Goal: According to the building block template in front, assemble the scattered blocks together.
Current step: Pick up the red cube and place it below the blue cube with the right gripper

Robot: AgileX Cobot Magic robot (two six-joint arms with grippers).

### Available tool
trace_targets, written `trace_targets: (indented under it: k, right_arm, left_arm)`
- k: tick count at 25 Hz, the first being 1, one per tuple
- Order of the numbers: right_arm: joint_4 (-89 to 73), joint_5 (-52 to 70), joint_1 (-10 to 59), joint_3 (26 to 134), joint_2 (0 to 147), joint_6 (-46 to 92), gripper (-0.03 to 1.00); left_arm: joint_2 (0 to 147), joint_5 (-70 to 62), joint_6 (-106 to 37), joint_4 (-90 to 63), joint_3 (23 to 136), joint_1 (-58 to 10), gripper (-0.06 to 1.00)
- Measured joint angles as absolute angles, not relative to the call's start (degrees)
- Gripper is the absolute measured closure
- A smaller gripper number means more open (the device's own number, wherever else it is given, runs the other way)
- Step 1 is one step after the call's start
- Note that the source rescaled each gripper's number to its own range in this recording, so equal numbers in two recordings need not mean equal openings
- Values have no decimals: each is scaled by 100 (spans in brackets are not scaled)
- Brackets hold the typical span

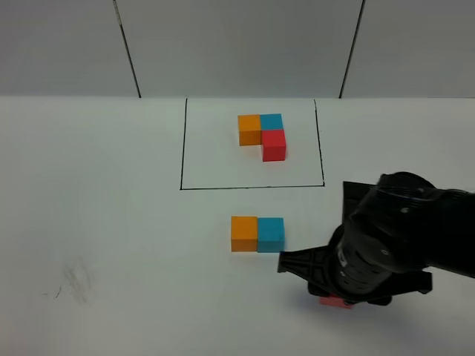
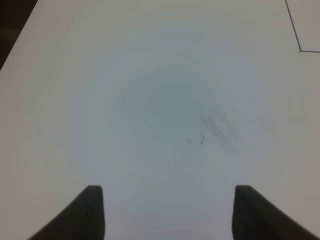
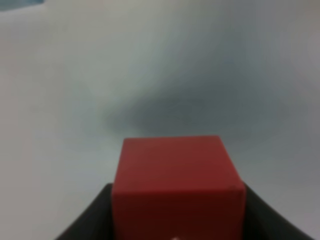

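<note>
- The right tool (image 3: 177, 215) pinches the small matte red cube (image 3: 172, 170) close to the near edge of the white tabletop (image 1: 111, 222), towards its right corner. The left tool (image 2: 170, 215) is spread and holds nothing.
- The touching orange cube (image 1: 244, 233) and blue cube (image 1: 271, 233) sit mid-tabletop. The black-outlined three-cube template (image 1: 262, 133) lies by the far edge.
- Risk: a skewed approach could shove the blue cube and split the pair.
- No brand or legible writing shows, only faint scribbles.
</note>
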State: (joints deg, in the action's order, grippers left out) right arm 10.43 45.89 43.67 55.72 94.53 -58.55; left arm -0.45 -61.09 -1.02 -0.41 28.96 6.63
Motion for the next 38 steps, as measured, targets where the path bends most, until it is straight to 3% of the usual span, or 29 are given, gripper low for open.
trace_targets:
  k: [8, 28, 38]
  right_arm:
    - [886, 4680, 4593, 6556, 10438, -5581, 74]
    - [831, 4863, 4707, 7810, 11917, -5214, 74]
    - [908, 4892, 4530, 7891, 11995, -5212, 74]
  left_arm:
    - [-45, -6109, -102, -41, 2896, 663, 71]
    - [-45, -6109, -102, -41, 2896, 663, 71]
    - [-45, -6109, -107, 81, 2896, 663, 71]
